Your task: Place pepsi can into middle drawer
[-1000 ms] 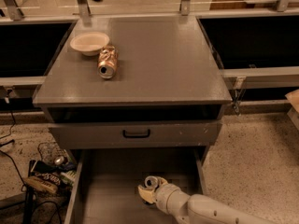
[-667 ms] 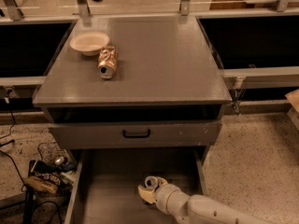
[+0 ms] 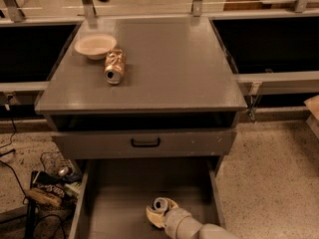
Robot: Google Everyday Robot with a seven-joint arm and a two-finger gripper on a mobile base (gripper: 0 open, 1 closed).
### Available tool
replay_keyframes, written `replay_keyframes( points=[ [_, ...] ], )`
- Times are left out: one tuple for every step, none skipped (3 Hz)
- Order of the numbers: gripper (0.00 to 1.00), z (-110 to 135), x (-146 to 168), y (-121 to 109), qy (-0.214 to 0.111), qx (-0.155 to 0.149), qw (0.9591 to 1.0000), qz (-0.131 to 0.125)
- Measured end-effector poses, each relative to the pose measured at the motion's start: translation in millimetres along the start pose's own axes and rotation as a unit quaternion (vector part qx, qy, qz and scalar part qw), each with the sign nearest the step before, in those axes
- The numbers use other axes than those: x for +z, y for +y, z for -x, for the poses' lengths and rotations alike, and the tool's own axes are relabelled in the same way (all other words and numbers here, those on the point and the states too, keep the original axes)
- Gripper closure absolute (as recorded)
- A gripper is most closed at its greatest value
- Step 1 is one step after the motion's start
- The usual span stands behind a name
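down at 6 o'clock, inside the open middle drawer (image 3: 124, 193), the gripper (image 3: 159, 212) is clamped around the pepsi can (image 3: 160, 204), silver top up, low over the tray floor. this looks like the placing step: next, lower it and let go. against a second ago the gripper sits slightly nearer 6 o'clock; the copper-gold can (image 3: 114, 66) at 11 o'clock is unmoved

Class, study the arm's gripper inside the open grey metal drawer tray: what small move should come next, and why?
Probably lower slightly and release. The gripper appears shut on the silver-topped pepsi can, which is upright and low inside the wide grey metal middle drawer, over its flat floor, so the placing looks nearly done.
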State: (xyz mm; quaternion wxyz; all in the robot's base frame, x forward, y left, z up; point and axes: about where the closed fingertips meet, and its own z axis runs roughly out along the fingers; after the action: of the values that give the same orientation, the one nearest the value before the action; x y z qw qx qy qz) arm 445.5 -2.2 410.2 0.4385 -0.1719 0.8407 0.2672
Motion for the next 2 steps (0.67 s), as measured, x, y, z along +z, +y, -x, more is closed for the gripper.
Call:
replay_keyframes(
  points=[
    [1.00,-2.6,-1.7,1.7,-0.002,-0.006,1.0000,-0.003],
    [1.00,-5.1,-2.7,4.9,0.000,-0.014,0.9999,-0.005]
  ],
)
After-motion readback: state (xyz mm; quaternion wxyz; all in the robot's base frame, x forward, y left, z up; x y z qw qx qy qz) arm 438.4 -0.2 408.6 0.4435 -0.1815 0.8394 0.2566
